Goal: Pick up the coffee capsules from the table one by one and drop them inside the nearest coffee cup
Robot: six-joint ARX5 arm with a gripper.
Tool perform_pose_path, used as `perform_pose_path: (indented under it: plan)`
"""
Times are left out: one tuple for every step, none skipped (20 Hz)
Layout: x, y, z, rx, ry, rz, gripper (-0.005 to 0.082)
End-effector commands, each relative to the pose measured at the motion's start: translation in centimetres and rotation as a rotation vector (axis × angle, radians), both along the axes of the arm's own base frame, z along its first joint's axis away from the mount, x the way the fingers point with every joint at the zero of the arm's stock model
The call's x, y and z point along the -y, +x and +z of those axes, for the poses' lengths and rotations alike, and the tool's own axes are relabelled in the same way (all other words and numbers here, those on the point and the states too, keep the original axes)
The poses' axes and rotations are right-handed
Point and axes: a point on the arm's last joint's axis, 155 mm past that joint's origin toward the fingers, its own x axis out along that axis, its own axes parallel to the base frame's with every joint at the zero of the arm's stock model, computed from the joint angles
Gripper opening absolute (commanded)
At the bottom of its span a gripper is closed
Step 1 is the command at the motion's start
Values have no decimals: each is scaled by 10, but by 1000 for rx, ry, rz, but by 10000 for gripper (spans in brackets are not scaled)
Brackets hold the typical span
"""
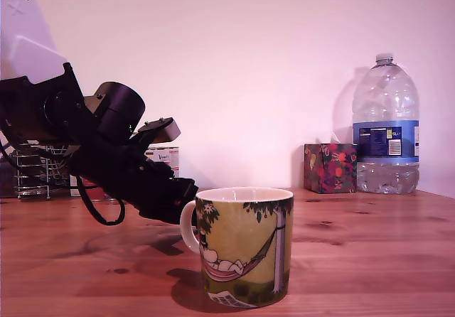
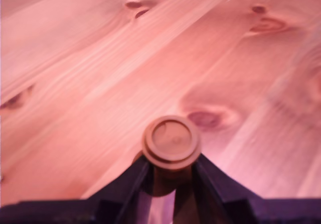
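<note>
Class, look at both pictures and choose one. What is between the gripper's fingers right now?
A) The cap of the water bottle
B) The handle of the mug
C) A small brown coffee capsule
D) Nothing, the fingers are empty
C: in the wrist view the gripper has its two dark fingers closed against a round, flanged coffee capsule above the wooden table.

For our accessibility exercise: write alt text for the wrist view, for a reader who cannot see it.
A small brown coffee capsule, round flat face toward the camera, is gripped between the dark fingers of the end effector. Behind it lies a slightly blurred reddish wooden table with grain and dark knots.
</note>
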Motion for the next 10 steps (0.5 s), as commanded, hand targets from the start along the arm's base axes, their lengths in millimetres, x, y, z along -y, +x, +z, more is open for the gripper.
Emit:
perform_pose_path:
  plan:
    - [3, -6, -6, -17, -12, -24, 104]
    - [4, -8, -4, -22, -17, -30, 104]
    - [5, -11, 2, -21, -26, -42, 104]
    - [5, -14, 5, -19, -28, -48, 104]
    - [4, -17, 11, -12, -32, -50, 104]
    - [1, -22, 16, -7, -33, -53, 104]
    - [-2, -28, 21, 0, -34, -54, 104]
    - [-4, -35, 28, 9, -37, -59, 105]
    - [-8, -43, 34, 25, -32, -72, 105]
    - [-11, -51, 41, 35, -35, -76, 105]
